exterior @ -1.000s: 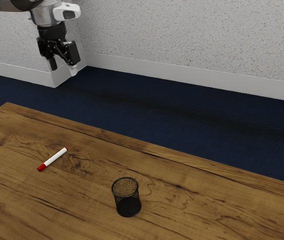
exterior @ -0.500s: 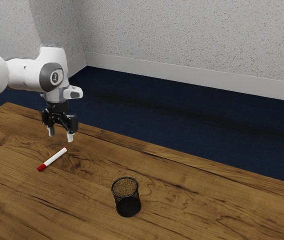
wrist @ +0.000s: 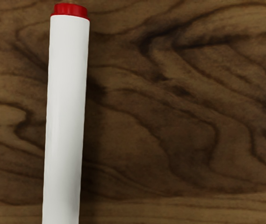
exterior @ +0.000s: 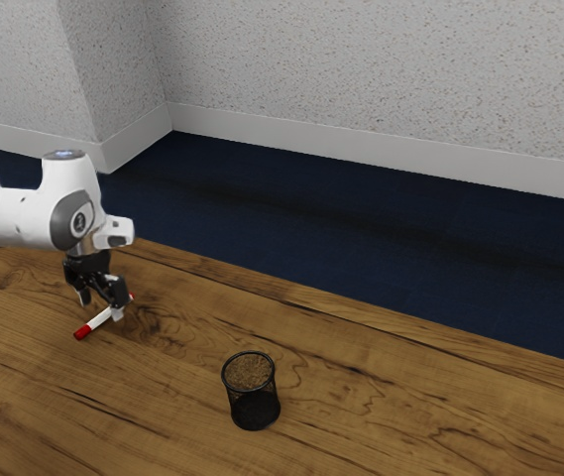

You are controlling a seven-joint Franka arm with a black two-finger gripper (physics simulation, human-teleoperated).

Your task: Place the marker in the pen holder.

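My gripper [exterior: 101, 304] stands open low over the marker [exterior: 95, 324], its fingertips apart and one of them in front of the marker's white body. The marker lies on the wooden table, red cap toward the exterior view's lower left, and its far end shows just past the gripper. Close under the hand, the wrist view has the white marker [wrist: 66, 116] with its small red end. The black mesh pen holder [exterior: 251, 391] stands upright, apart from both, toward the exterior view's right.
The wooden table [exterior: 391, 397] carries the marker and the holder. Its far edge runs diagonally across the exterior view, with dark blue floor [exterior: 361, 238] and a speckled wall [exterior: 381, 79] beyond.
My hand has come down from high above the table to just over the marker, drifting slightly to the exterior view's left in the last half second. Marker and holder have stayed put.
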